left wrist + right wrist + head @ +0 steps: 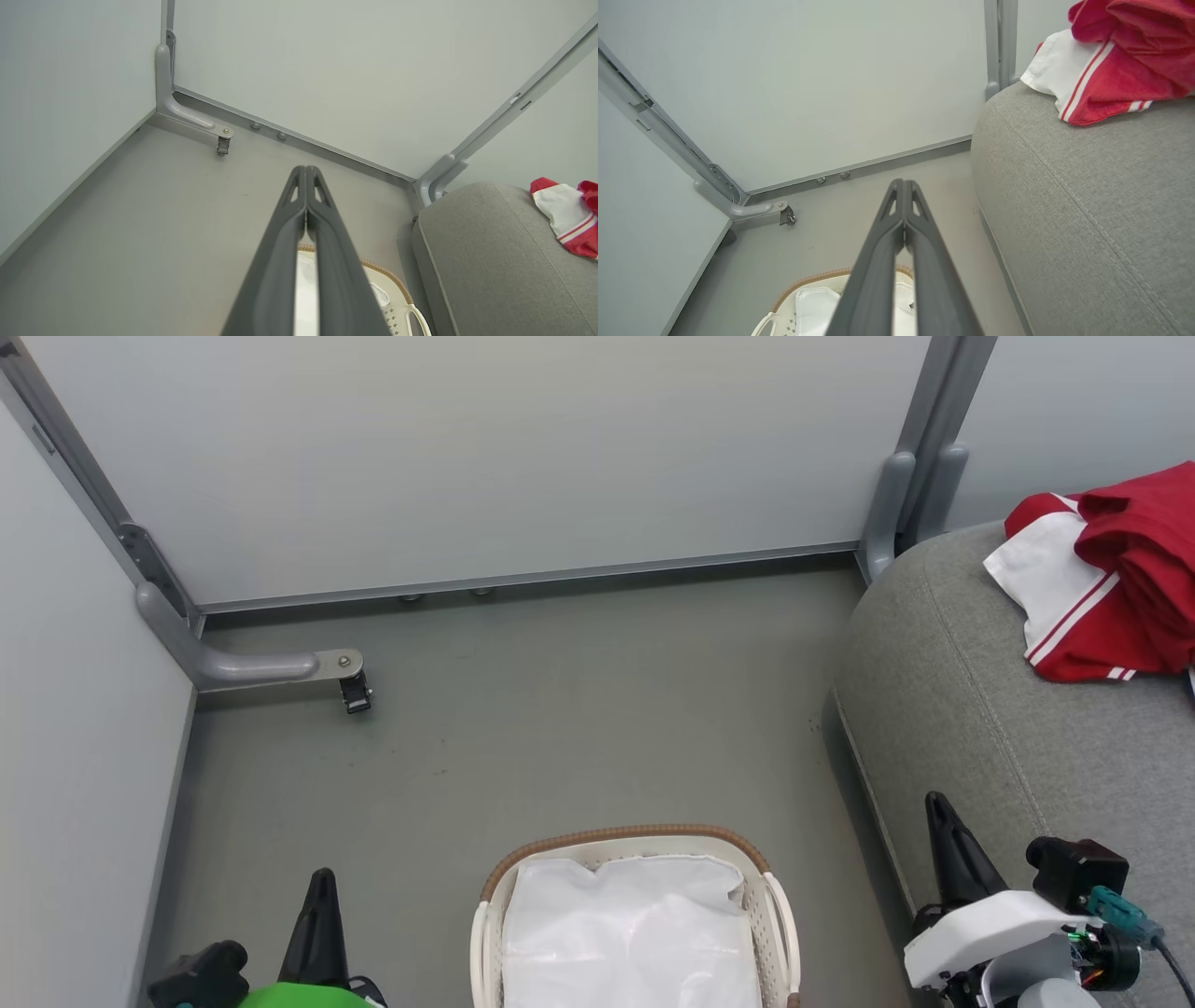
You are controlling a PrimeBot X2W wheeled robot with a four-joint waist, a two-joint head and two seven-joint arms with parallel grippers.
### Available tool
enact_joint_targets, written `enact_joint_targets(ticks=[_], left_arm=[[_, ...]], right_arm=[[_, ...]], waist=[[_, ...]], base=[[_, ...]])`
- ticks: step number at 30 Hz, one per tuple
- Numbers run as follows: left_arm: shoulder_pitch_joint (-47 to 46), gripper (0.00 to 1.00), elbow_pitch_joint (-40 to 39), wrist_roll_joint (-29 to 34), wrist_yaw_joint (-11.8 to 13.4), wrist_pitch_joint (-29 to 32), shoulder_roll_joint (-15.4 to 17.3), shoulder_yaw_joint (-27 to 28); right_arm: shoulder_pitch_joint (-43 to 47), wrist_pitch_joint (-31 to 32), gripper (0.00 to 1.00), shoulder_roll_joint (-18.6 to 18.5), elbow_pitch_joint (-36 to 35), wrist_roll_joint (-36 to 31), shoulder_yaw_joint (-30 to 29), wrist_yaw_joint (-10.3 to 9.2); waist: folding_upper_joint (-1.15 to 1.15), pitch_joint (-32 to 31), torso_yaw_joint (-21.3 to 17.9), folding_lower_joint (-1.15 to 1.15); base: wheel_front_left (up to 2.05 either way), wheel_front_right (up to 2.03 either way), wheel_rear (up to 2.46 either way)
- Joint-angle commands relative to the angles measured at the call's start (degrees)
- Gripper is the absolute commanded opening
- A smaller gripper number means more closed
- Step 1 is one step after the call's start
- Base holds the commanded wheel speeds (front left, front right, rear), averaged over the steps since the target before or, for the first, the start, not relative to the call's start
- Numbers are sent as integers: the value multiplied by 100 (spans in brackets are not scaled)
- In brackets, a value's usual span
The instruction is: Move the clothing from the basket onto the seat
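The red clothing (1111, 588) with white panels and thin stripes lies bunched on the grey seat (1008, 709) at the far right; it shows too in the left wrist view (572, 217) and the right wrist view (1111, 56). On the floor at the bottom centre stands the basket (780, 915), holding just its white cloth liner (630, 933). My left gripper (322, 882) is shut and empty, left of the basket. Its fingertips (306, 170) meet. My right gripper (936, 803) is shut and empty, beside the seat's front edge, its fingertips (903, 183) touching.
Pale partition walls enclose the grey floor (560, 709) on the left and far sides. A grey bracket foot with a small black caster (355, 691) juts out at the left corner. Another grey post (896, 504) stands by the seat's far end.
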Motion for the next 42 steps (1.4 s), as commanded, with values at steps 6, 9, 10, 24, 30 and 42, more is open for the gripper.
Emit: enact_joint_targets(ticks=[6, 9, 10, 24, 30, 42], left_arm=[[-246, 0, -84, -672, -58, 175, 38, 126], [-286, 0, -82, -926, -70, 248, 44, 167], [-298, 0, -82, -999, -73, 267, 45, 178], [-466, 0, -78, -2035, -125, 565, 63, 342], [-528, 0, -76, -2451, -145, 684, 69, 409], [-646, 0, -72, -3175, -182, 898, 79, 530]], right_arm=[[-142, 187, 0, -24, -116, 776, -92, -1], [-155, 263, 0, -26, -122, 1070, -122, -1], [-159, 284, 0, -27, -124, 1153, -131, -1], [-209, 592, 0, -35, -146, 2345, -253, -2], [-225, 716, 0, -38, -154, 2823, -303, -3], [-265, 934, 0, -43, -168, 3662, -388, -3]], waist=[[10, -5, 4, 0], [11, -7, 5, 0], [12, -8, 6, 0], [20, -18, 12, 0], [23, -22, 15, 0], [29, -31, 21, 0]], base=[[0, 0, 0], [0, 0, 0], [0, 0, 0], [0, 0, 0], [0, 0, 0], [0, 0, 0]])
